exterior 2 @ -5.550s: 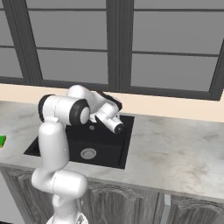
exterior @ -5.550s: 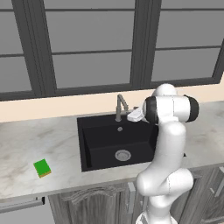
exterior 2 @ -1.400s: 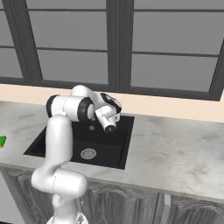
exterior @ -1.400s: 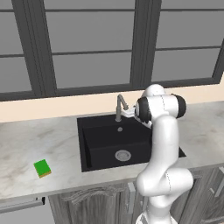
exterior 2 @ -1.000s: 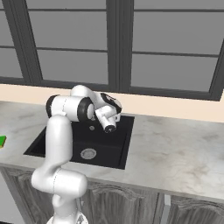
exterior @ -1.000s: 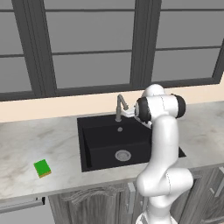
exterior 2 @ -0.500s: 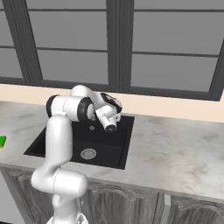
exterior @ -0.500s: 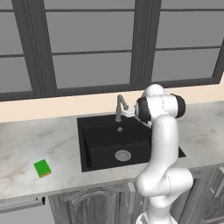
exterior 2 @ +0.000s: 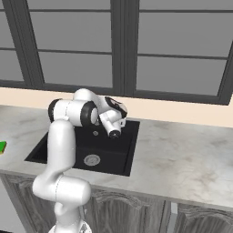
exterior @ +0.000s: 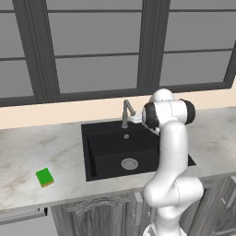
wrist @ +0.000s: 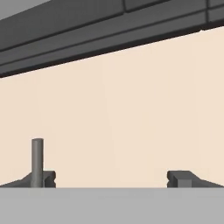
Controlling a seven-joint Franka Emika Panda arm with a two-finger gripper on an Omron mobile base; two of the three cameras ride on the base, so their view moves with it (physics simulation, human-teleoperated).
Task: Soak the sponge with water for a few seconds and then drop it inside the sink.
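Lying untouched on the counter (exterior: 27,152), well left of the sink (exterior: 92,156), the sponge (exterior: 44,177) is not yet picked up; the gripper (wrist: 111,178) is held wide open and empty by the faucet (exterior: 126,112); no water is seen.

You're facing a marble counter (exterior: 27,152) that runs the full width of both base views, pale with light veining. Behind it a peach wall (exterior: 55,110) forms a low band, and above that stand tall windows (exterior: 92,69) with dark frames and grey panes. Below the counter edge you can see grey cabinets (exterior 2: 136,209) with carved door panels. The hand view looks at the wall (wrist: 131,109) under a dark window frame (wrist: 109,30).
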